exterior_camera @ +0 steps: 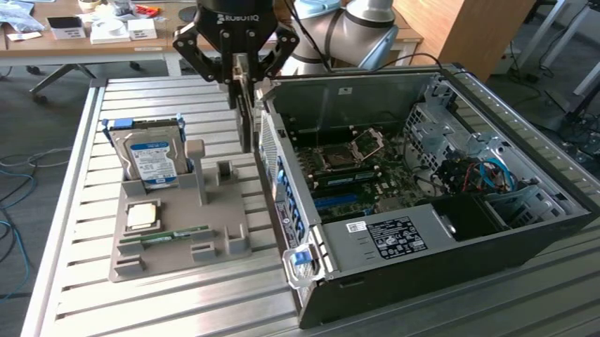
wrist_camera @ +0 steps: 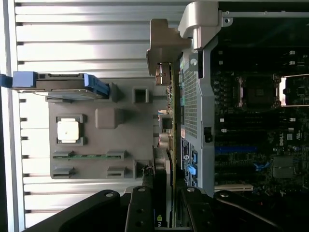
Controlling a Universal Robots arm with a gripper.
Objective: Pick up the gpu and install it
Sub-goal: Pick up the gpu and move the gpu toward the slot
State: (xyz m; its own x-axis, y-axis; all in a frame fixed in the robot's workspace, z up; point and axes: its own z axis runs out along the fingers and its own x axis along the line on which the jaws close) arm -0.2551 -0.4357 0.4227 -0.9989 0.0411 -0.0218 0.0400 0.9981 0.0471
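The gpu (exterior_camera: 246, 119) hangs upright and edge-on from my gripper (exterior_camera: 240, 74), whose fingers are shut on its top edge. It is lifted above the slatted table, in the gap between the grey parts holder (exterior_camera: 178, 210) and the rear wall of the open computer case (exterior_camera: 487, 91). In the wrist view the gpu (wrist_camera: 165, 123) runs as a thin strip from between the fingers of my gripper (wrist_camera: 166, 210) out to its metal end bracket (wrist_camera: 163, 48), close alongside the case's perforated rear panel (wrist_camera: 190, 101). The motherboard (exterior_camera: 366, 168) lies exposed inside the case.
The holder carries a blue-labelled hard drive (exterior_camera: 154, 158), a CPU (exterior_camera: 142, 214) and a RAM stick (exterior_camera: 173, 234). A power supply (exterior_camera: 394, 235) sits in the case's near part. Behind the table stands a wooden desk (exterior_camera: 56, 42) with small items.
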